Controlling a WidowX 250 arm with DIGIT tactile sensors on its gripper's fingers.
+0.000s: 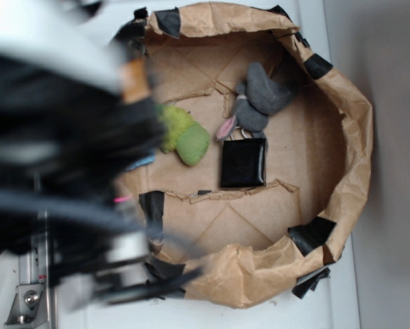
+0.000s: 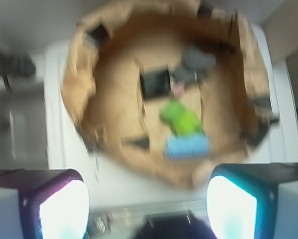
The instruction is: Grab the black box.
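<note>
Black box [image 1: 243, 163] lies beside grey plush [image 1: 261, 96], green toy [image 1: 184, 135].

The exterior camera looks straight down from overhead, close in, with the blurred arm [image 1: 54, 157] filling its left side. The wrist camera looks down from higher, past its own tool [image 2: 148, 209]. Both take in the paper-walled pen [image 1: 342, 103].
</note>
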